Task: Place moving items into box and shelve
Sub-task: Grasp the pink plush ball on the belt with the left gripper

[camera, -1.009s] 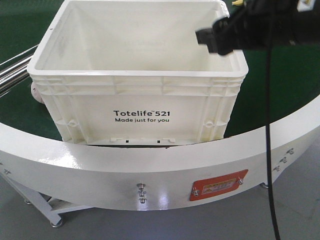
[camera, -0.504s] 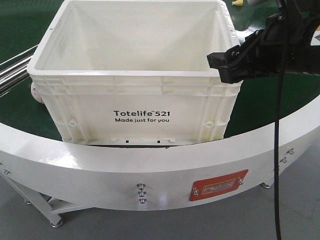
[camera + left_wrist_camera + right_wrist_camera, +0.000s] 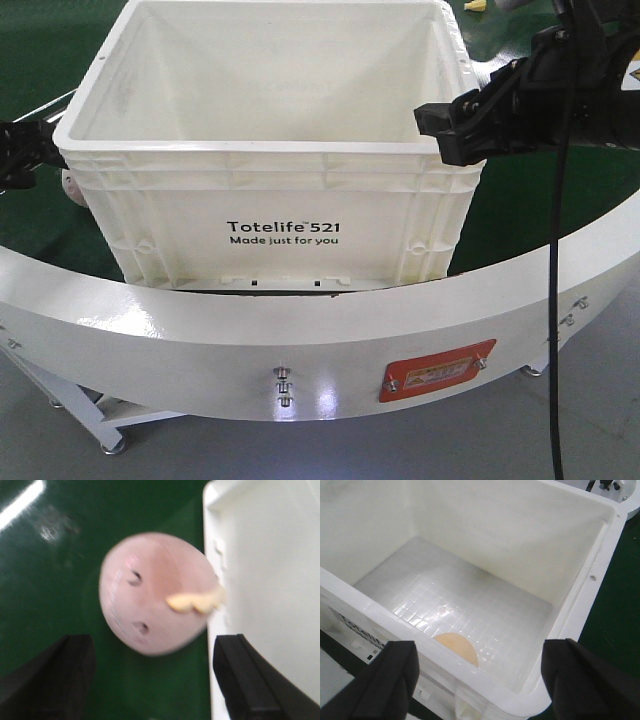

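Note:
The box, a cream-white tote printed "Totelife 521", stands on the green belt. A yellow-orange ball lies on its floor, half hidden by the near rim. A pale pink ball rests on the belt against the box's left outer wall; a sliver of that pink ball shows in the front view. My left gripper is open just short of the ball, not touching it, and this left gripper shows at the frame's left edge. My right gripper is open and empty; the right gripper hovers at the box's right front corner.
A white curved table rim with a red label runs across the front. A black cable hangs from the right arm. Grey floor lies below the rim.
My right gripper moved right and down from over the box to its right front corner, then held still. My left gripper has come into the front view at the left edge.

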Available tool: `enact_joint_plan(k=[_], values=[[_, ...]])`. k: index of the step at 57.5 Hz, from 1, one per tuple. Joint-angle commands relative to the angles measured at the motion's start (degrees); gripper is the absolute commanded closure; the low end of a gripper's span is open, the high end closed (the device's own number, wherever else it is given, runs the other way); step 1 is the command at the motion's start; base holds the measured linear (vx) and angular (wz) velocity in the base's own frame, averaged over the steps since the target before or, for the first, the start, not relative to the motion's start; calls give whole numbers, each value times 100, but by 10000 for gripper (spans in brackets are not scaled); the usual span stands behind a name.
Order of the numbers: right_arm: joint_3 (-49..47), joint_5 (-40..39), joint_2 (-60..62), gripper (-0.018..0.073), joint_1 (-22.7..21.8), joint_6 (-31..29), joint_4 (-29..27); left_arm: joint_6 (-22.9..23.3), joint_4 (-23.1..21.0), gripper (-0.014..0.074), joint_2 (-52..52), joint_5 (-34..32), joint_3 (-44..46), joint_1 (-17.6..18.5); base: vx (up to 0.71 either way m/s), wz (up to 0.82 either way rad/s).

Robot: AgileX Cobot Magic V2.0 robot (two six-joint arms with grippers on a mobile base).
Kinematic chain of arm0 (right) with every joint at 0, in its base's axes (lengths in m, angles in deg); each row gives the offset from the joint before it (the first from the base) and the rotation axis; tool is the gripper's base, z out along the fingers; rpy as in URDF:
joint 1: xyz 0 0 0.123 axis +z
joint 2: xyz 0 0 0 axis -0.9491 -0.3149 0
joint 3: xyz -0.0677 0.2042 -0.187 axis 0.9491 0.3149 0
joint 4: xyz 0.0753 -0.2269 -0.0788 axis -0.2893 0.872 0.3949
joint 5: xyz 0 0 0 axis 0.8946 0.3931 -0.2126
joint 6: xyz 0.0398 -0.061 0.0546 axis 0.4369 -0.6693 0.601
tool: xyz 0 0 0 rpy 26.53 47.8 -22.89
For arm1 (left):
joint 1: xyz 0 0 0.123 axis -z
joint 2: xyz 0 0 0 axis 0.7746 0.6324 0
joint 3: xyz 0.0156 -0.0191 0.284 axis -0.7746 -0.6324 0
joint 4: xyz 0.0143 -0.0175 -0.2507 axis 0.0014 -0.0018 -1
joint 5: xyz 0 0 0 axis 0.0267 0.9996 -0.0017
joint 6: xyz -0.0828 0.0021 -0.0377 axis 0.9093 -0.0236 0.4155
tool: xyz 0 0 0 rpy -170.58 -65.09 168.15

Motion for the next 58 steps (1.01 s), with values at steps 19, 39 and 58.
enact_joint_plan(k=[19,39,58], values=[[-168,-433,147,13,-24,3,28,-148,-323,-15,791,-251,997,468,0,0],[-168,-428,147,50,-24,3,28,-144,84,218,870,-136,997,497,0,0],[-168,-422,147,90,-24,3,28,67,1045,318,104,-145,1125,491,0,0]])
